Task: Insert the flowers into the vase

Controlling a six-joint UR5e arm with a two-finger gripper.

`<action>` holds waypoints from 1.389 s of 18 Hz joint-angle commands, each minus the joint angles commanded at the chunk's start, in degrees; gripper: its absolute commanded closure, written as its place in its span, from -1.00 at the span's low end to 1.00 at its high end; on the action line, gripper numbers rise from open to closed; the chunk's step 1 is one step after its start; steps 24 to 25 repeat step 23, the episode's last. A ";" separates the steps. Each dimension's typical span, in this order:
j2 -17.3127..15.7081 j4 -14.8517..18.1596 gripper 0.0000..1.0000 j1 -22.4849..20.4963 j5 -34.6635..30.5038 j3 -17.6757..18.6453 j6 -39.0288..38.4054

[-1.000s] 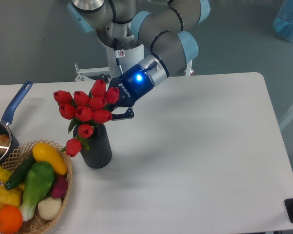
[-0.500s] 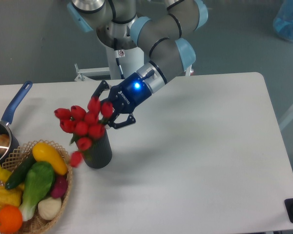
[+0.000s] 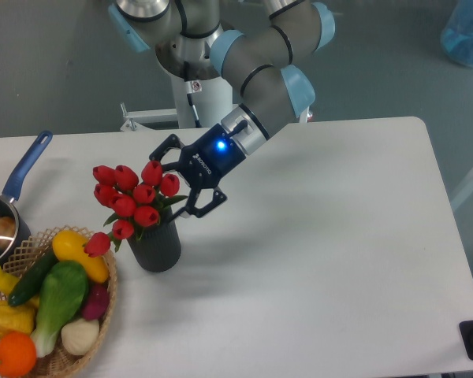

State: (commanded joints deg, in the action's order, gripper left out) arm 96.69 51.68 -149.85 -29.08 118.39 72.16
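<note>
Already the flowers (image 3: 133, 199) stood in the vase (image 3: 158, 243), their stems down inside its round mouth and the red buds fanned out above it, leaning toward the left. One bud hung lower than the rest, drooping over the left side of the vase toward the basket (image 3: 104, 308). My pincer (image 3: 180, 178) hovered just to the right of the bunch with its two fingers spread wide apart and part of the bunch still between them; one finger (image 3: 163, 146) reached above the topmost buds and the other pointed down on the right, beside a green leaf. I could not tell whether either finger touched a bud or a leaf. A blue light glowed on my wrist (image 3: 221, 146). The vase sat on the white table (image 3: 331, 236), left of the middle, just to the right of the basket. That basket held a yellow squash (image 3: 76, 253), a green vegetable (image 3: 61, 298) and an orange (image 3: 14, 353), among others. Farther left, at the edge of the view, sat a pan with a blue handle (image 3: 25, 164).
</note>
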 joint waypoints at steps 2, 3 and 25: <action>-1.06 0.00 -1.00 -1.31 -0.18 -0.26 0.00; -1.50 0.09 -1.00 -2.45 -0.10 -0.44 0.00; 1.83 0.44 -1.00 -11.16 -50.44 -11.95 4.75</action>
